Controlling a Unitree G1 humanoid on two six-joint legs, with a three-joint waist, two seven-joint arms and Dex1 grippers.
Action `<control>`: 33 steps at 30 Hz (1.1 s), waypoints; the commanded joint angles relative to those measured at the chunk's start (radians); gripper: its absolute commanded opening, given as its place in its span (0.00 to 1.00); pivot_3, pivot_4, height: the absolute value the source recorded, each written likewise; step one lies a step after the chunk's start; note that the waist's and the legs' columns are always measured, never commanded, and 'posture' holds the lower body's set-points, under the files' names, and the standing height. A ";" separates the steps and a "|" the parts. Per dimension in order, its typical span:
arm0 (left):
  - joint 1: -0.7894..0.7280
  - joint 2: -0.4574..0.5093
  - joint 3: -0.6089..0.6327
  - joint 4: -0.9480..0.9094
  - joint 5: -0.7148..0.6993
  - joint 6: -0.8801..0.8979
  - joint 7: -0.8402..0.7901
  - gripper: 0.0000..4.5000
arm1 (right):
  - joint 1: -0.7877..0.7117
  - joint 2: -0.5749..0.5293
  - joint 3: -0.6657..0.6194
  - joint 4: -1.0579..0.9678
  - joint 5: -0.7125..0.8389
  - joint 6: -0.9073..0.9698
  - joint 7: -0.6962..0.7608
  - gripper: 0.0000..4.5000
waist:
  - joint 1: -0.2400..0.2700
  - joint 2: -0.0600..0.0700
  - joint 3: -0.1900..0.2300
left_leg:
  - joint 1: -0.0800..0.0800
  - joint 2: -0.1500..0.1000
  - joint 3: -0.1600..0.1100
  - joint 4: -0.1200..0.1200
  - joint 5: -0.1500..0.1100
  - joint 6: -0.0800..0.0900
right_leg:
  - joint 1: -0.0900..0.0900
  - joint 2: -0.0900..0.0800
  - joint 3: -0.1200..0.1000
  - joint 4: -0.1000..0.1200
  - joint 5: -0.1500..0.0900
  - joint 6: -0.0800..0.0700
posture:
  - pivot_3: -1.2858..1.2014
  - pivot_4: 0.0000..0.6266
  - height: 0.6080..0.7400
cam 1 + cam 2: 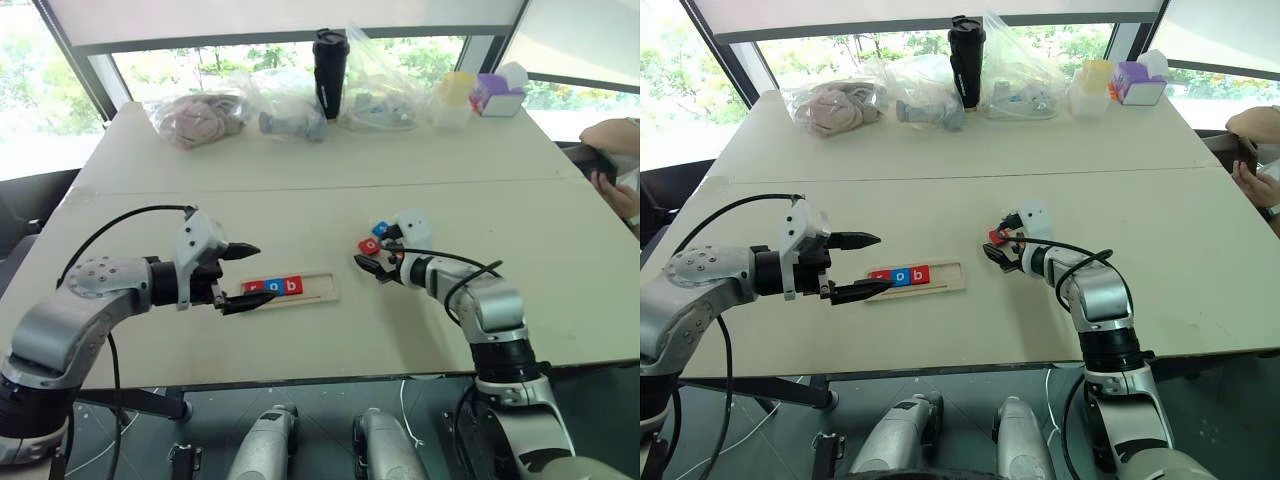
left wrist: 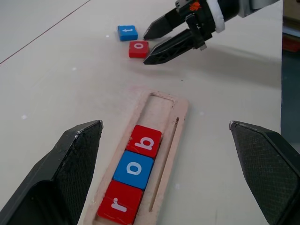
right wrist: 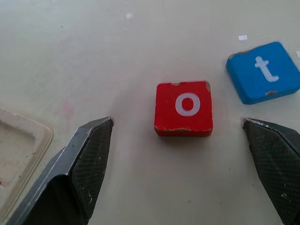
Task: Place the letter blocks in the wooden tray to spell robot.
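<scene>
The wooden tray point(image 1: 318, 288) lies on the table in front of me. Its left part holds a red r point(image 2: 120, 202), a blue o point(image 2: 134, 169) and a red b point(image 2: 145, 140) side by side. My left gripper point(image 1: 262, 272) hovers open over the tray's left end, holding nothing. To the right of the tray, a red o point(image 3: 184, 108) and a blue t point(image 3: 264, 71) lie loose on the table. Low over the red o, my right gripper point(image 1: 372, 258) is open, with one finger on each side of the tile and neither touching it.
Along the far edge of the table are clear plastic bags point(image 1: 285, 100), a black tumbler point(image 1: 330, 70) and small coloured containers point(image 1: 497, 93). A person's hand point(image 1: 618, 195) shows at the right edge. A corner of the tray point(image 3: 28, 136) lies close to the right gripper.
</scene>
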 commanded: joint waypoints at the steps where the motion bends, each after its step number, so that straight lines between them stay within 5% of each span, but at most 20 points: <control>1: 0.009 0.006 0.021 -0.012 0.011 -0.021 0.004 1.00 | -0.016 0.019 0.012 0.038 -0.013 -0.036 -0.027 0.82 | 0.001 0.000 0.000 | 0.000 0.000 0.000 0.000 0.000 0.000 | 0.000 0.000 0.000 0.000 0.000 0.000 | 0.52 0.24 1.00; 6: 0.014 0.004 0.025 -0.018 0.010 -0.018 0.011 1.00 | 0.000 0.023 0.047 0.006 -0.018 -0.028 -0.026 0.25 | -0.001 0.000 0.000 | 0.000 0.000 0.000 0.000 0.000 0.000 | 0.000 0.000 0.000 0.000 0.000 0.000 | 0.52 0.24 1.00; 11: 0.012 0.000 0.018 -0.024 0.009 -0.017 0.018 1.00 | 0.031 -0.060 0.070 -0.116 -0.044 0.011 -0.016 0.25 | 0.004 0.000 0.000 | 0.000 0.000 0.000 0.000 0.000 0.000 | 0.000 0.000 0.000 0.000 0.001 0.001 | 0.52 0.24 1.00; 15: 0.012 0.001 0.013 -0.020 0.008 -0.022 0.011 1.00 | 0.078 -0.079 -0.085 -0.363 0.001 0.239 -0.083 0.25 | 0.011 0.000 0.000 | -0.002 -0.001 0.000 0.000 0.000 0.000 | -0.001 0.000 0.000 -0.001 0.000 0.000 | 0.52 0.24 1.00; 22: -0.042 -0.001 -0.032 0.074 0.054 -0.064 -0.031 1.00 | 0.116 0.102 -0.232 -0.630 0.018 0.690 -0.185 0.25 | 0.002 0.000 0.000 | -0.002 0.002 -0.001 -0.001 0.000 0.000 | -0.003 0.000 0.000 0.000 0.000 -0.001 | 0.52 0.24 1.00; 33: -0.111 -0.014 -0.080 0.165 0.101 -0.109 -0.106 1.00 | 0.241 0.354 -0.248 -0.781 -0.028 0.706 -0.394 0.25 | 0.004 0.000 0.000 | -0.003 0.000 -0.001 -0.002 -0.001 -0.001 | -0.004 -0.001 0.000 -0.002 0.000 -0.001 | 0.52 0.24 1.00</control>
